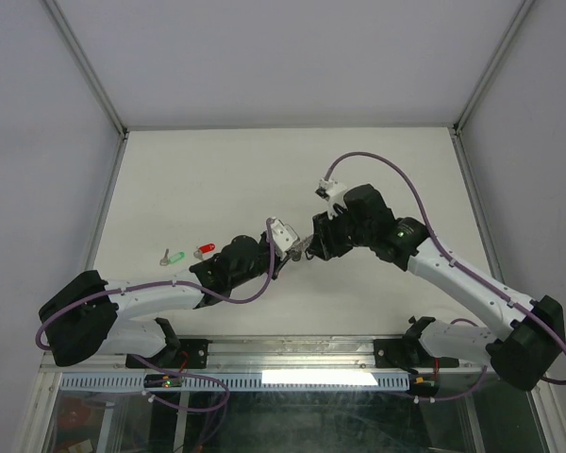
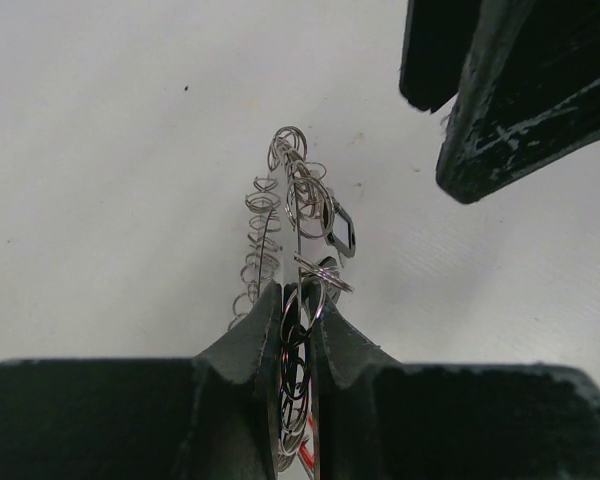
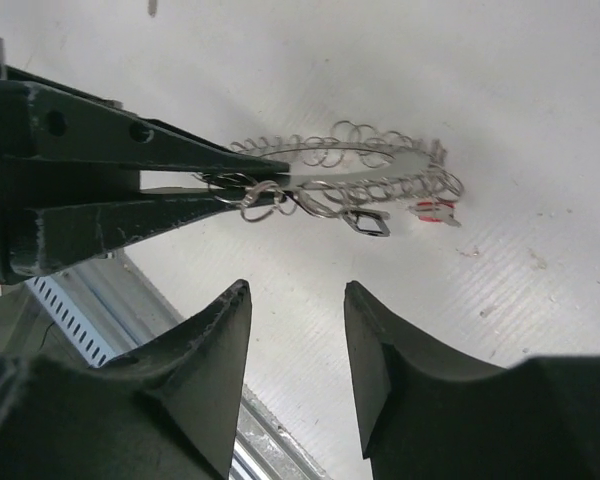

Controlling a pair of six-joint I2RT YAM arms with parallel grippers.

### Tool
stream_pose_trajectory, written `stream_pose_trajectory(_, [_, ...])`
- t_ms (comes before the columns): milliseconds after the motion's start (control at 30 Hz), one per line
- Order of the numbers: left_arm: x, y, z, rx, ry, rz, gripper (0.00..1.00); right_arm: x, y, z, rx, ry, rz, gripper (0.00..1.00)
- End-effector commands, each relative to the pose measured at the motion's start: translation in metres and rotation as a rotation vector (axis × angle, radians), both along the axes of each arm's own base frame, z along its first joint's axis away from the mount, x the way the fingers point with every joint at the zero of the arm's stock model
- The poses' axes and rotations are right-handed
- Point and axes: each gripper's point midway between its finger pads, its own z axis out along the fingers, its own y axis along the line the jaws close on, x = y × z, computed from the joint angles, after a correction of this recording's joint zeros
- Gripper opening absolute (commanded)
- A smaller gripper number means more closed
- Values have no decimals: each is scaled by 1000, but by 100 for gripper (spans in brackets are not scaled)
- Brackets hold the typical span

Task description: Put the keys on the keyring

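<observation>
The keyring (image 2: 292,215) is a flat grey ring fringed with small wire loops, seen edge-on in the left wrist view. My left gripper (image 2: 298,296) is shut on its rim and holds it above the table. A black-headed key (image 3: 370,224) and a red-headed key (image 3: 432,211) hang from the keyring (image 3: 365,160). My right gripper (image 3: 298,300) is open just beside the ring, with nothing between its fingers. In the top view the left gripper (image 1: 288,255) and right gripper (image 1: 312,247) meet at the keyring (image 1: 300,248). A green key (image 1: 174,256) and a red key (image 1: 205,249) lie on the table to the left.
The white table (image 1: 264,179) is bounded by a metal frame with grey side walls. A metal rail (image 1: 292,354) runs along the near edge by the arm bases. The right gripper's fingers (image 2: 500,110) fill the upper right of the left wrist view.
</observation>
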Motion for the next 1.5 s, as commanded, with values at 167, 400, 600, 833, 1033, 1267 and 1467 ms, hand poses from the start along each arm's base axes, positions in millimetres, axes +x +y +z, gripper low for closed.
stream_pose_trajectory(167, [26,5,19,33,-58,110,0,36,-31,21,27,-155,-295,49])
stream_pose_trajectory(400, [25,-5,11,60,-34,72,5,41,-41,31,57,-157,-396,58])
stream_pose_trajectory(600, [19,-20,2,63,3,2,11,42,-49,37,84,-193,-426,65])
stream_pose_trajectory(833, [11,-36,-15,79,56,-63,24,43,-58,35,62,-210,-451,65])
stream_pose_trajectory(1033, [1,-46,-19,64,89,-104,39,40,-60,36,71,-214,-447,66])
stream_pose_trajectory(1267, [-1,-47,21,-118,112,-130,61,30,-45,47,110,-270,-286,97])
stream_pose_trajectory(1467, [27,-4,70,-334,139,-56,76,40,-67,62,73,-362,-372,100])
